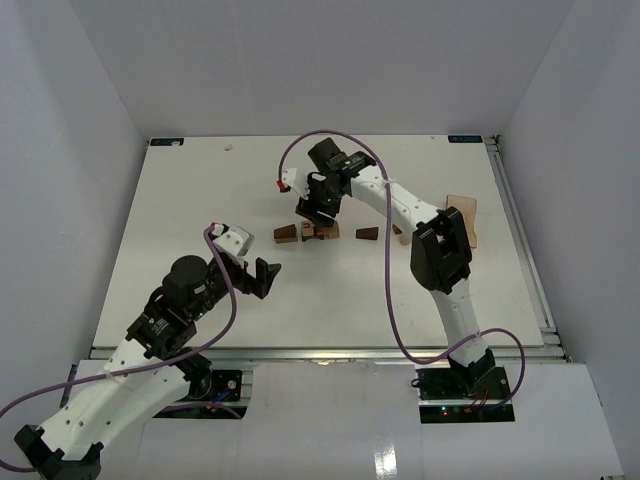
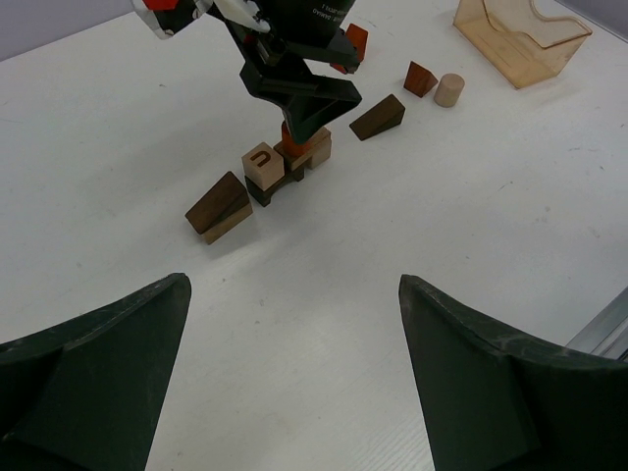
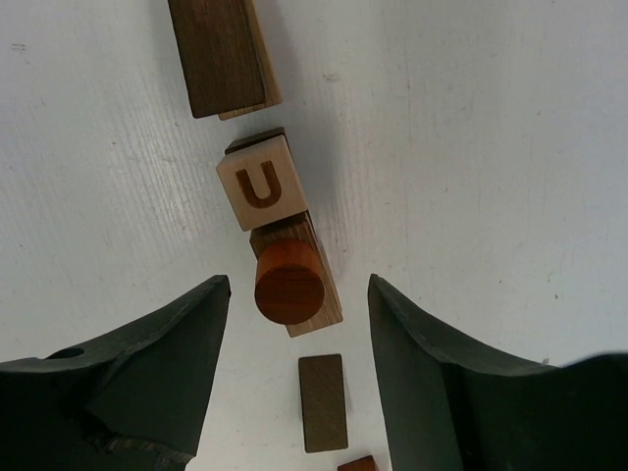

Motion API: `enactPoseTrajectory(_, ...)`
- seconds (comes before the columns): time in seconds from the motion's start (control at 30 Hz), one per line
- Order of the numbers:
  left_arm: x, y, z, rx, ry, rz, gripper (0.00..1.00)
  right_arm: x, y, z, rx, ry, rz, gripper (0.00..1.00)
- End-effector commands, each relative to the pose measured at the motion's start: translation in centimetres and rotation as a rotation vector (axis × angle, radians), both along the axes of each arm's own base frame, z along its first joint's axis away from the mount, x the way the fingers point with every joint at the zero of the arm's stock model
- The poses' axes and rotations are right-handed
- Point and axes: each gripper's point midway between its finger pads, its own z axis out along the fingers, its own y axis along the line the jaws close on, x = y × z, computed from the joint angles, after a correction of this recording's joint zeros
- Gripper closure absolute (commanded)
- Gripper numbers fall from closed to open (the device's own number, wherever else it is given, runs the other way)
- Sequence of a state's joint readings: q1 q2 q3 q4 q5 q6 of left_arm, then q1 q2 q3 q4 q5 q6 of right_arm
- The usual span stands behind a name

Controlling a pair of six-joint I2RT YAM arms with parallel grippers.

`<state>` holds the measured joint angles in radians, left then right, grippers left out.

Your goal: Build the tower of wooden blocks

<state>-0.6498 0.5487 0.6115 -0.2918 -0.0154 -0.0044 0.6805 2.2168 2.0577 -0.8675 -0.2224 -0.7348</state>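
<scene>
The wood block tower (image 1: 318, 233) is a low cluster mid-table. In the right wrist view a reddish-brown cylinder (image 3: 288, 285) stands on a brown block (image 3: 322, 294), next to a tan cube marked U (image 3: 262, 183); a dark wedge (image 3: 221, 54) lies beyond and a small dark block (image 3: 324, 402) nearer. My right gripper (image 3: 297, 287) hangs open directly over the cylinder, fingers on either side and not touching it; it also shows in the top view (image 1: 315, 212). My left gripper (image 1: 262, 278) is open and empty, well short of the cluster, which it faces (image 2: 292, 285).
Right of the cluster lie a dark wedge (image 2: 378, 116), a reddish block (image 2: 420, 77), a tan cylinder (image 2: 449, 88) and another reddish block (image 2: 355, 41). A pale tan tray (image 2: 520, 34) stands at the far right (image 1: 463, 215). The table's right edge rail (image 1: 530, 270) is near it.
</scene>
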Motion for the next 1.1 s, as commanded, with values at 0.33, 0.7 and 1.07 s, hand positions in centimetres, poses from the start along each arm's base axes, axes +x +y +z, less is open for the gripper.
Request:
enactPoseTrajectory(0.33, -1.5, -3.4, 0.3, -0.115, 0.015, -0.18, 0.02, -5.4, -8.8, 11.8, 0.492, 0.042, 0.061, 0.29)
enactPoseTrajectory(0.7, -1.6, -7.6, -1.4, -0.193, 0.239, -0.307, 0.02, -8.4, -19.3, 5.4, 0.435, -0.267, 0.204, 0.15)
enactPoseTrajectory(1.07, -0.8, -8.9, -3.5, -0.236, 0.342, -0.292, 0.02, -3.9, -22.2, 3.2, 0.411, -0.159, -0.126, 0.21)
